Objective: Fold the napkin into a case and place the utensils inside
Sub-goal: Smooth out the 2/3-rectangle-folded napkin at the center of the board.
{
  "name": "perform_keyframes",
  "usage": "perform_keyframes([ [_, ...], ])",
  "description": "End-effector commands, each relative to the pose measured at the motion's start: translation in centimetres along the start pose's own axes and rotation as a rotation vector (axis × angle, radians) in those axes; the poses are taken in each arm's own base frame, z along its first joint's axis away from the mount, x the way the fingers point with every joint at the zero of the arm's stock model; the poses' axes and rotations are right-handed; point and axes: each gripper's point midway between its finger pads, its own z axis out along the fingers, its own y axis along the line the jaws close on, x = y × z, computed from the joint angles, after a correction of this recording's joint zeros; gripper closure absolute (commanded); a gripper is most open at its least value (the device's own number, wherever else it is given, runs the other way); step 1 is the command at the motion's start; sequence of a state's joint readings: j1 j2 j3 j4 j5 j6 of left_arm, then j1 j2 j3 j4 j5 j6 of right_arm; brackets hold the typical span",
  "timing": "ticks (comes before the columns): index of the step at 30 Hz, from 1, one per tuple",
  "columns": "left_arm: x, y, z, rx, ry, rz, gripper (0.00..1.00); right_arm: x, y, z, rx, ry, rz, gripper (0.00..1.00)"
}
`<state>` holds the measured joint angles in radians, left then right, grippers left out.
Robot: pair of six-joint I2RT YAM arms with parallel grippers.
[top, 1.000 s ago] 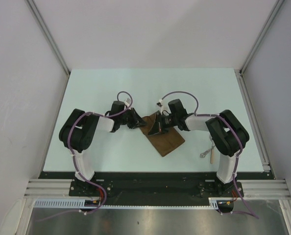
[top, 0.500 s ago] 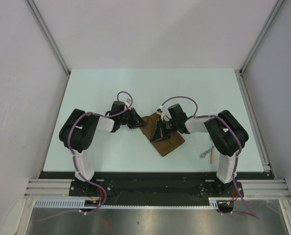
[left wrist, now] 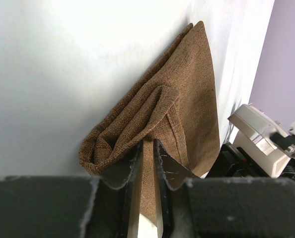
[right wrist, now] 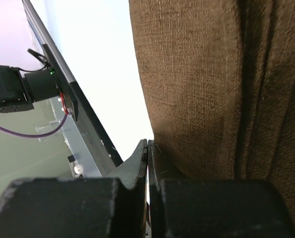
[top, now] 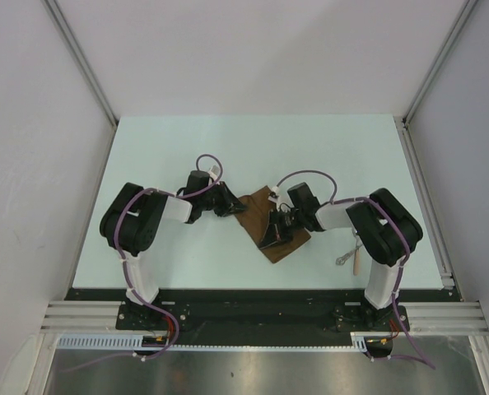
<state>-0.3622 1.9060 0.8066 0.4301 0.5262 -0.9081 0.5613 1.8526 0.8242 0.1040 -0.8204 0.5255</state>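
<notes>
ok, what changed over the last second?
The right gripper, jaws shut, slid across the napkin toward the near edge of the table, its arm drawing back. The left gripper stayed clamped on the napkin's left corner. The napkin's outline and the utensils beside the right arm did not visibly move.

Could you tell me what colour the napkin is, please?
The napkin is plain dark brown, coarsely woven; clearest in the right wrist view.

Bulky matte-black jointed left arm [top: 133, 226] and right arm [top: 384, 224], each with white tubular links and a white upright post. Looped with thin purple cables [top: 306, 172]. Black two-finger left hand [left wrist: 147, 151] and right hand [right wrist: 147, 148], pale-scuffed along the finger edges.
</notes>
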Motion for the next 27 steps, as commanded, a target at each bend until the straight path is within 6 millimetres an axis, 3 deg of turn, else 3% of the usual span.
perform_keyframes([
  [1, -0.3, 1.2, 0.1, -0.043, -0.025, 0.000, 0.82, 0.7, 0.0, -0.7, 0.006, 0.010, -0.017, 1.00],
  [9, -0.4, 1.6, 0.2, -0.059, -0.022, 0.005, 0.82, 3.6, -0.9, -2.8, 0.052, 0.009, -0.028, 1.00],
  [18, -0.6, 1.5, 0.2, -0.063, -0.024, 0.009, 0.82, 4.0, -1.6, -3.9, 0.070, -0.018, -0.029, 1.00],
  [22, -1.1, 0.5, -0.4, -0.055, -0.042, 0.037, 0.82, 4.5, -1.0, -4.2, 0.048, -0.025, -0.034, 1.00],
  [27, -1.8, -1.5, -0.9, -0.042, -0.052, 0.101, 0.80, 5.4, -2.6, -3.1, 0.051, 0.011, 0.021, 1.00],
])
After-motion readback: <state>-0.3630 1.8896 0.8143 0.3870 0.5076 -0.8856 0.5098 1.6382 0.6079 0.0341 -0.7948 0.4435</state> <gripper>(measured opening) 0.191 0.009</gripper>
